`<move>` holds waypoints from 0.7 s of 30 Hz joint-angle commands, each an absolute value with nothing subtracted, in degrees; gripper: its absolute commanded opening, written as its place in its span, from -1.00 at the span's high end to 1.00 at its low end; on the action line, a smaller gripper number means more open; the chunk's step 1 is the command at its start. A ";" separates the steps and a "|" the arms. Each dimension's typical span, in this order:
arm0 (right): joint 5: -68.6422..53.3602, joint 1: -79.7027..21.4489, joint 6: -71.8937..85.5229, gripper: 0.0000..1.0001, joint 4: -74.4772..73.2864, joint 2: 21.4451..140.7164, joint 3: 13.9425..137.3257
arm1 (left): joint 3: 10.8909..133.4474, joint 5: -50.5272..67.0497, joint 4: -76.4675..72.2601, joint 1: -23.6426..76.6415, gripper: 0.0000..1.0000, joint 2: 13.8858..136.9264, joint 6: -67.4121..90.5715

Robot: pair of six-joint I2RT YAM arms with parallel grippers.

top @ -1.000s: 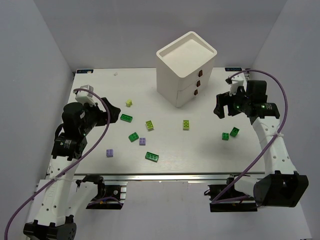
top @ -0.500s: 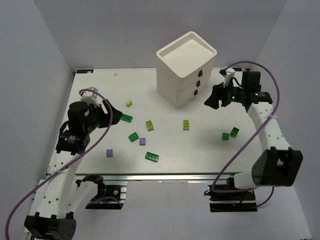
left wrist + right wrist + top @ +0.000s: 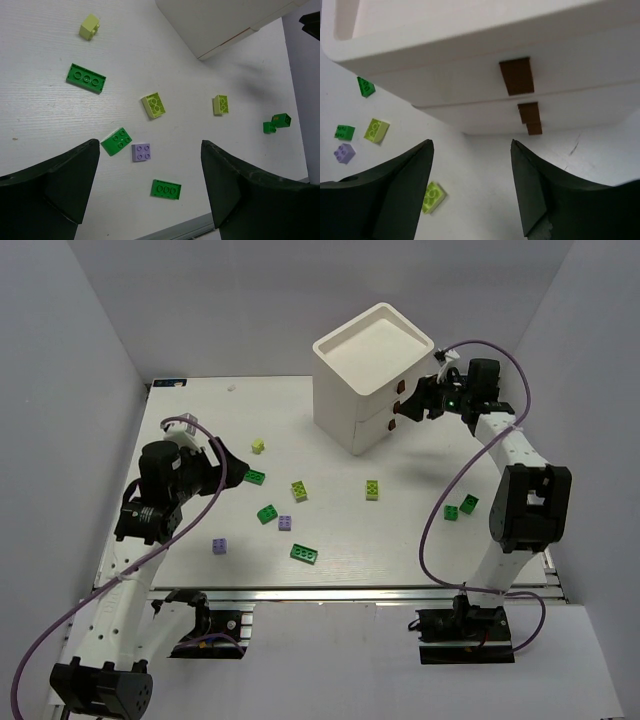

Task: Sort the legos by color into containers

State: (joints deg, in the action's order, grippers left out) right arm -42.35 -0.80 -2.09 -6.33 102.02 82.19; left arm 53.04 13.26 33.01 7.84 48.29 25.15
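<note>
Legos (image 3: 304, 554): 5 green, 3 yel-green, 2 purple (3 drawers (image 3: 470, 75)); L gripper (image 3: 149, 150) & R gripper (image 3: 471, 147) spread.

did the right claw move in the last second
Yes. The right claw swung left and farther back, up to the white chest's drawer pulls.

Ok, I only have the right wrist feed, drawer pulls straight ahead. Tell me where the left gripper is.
Observer: The left gripper hangs open above the table, just left of a long dark green brick.
Operator: Name bricks outside my frame.
Observer: Two dark green bricks lie close together on the right, nearer the front edge than your right gripper.
Operator: Any purple too.
Observer: One light purple brick lies near the front left edge.
</note>
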 commanded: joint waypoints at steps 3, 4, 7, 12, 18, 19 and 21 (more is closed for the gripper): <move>-48.78 -0.70 -11.95 -0.31 -3.25 108.54 90.35 | 53.70 14.50 31.64 7.65 -0.83 50.36 25.66; -48.87 -0.79 -12.82 -0.31 -2.99 109.85 91.57 | 53.79 14.50 31.38 7.65 -0.83 50.54 25.66; -48.96 -0.70 -13.97 -0.31 -1.85 111.35 92.63 | 53.88 14.24 31.12 7.65 -0.84 50.80 25.75; -45.62 -0.70 -13.80 -0.40 1.93 112.94 93.95 | 53.18 14.15 30.24 7.65 -0.85 50.63 26.19; -43.07 -0.79 -12.92 -0.51 2.98 115.83 97.03 | 53.00 14.68 29.09 7.65 -0.86 51.33 26.63; -42.37 -0.53 -12.66 -0.51 3.60 116.01 97.21 | 53.00 14.76 28.92 7.65 -0.86 51.59 26.72; -41.48 -0.62 -11.96 -0.51 4.22 116.89 97.91 | 53.09 14.86 28.74 7.65 -0.89 51.77 26.81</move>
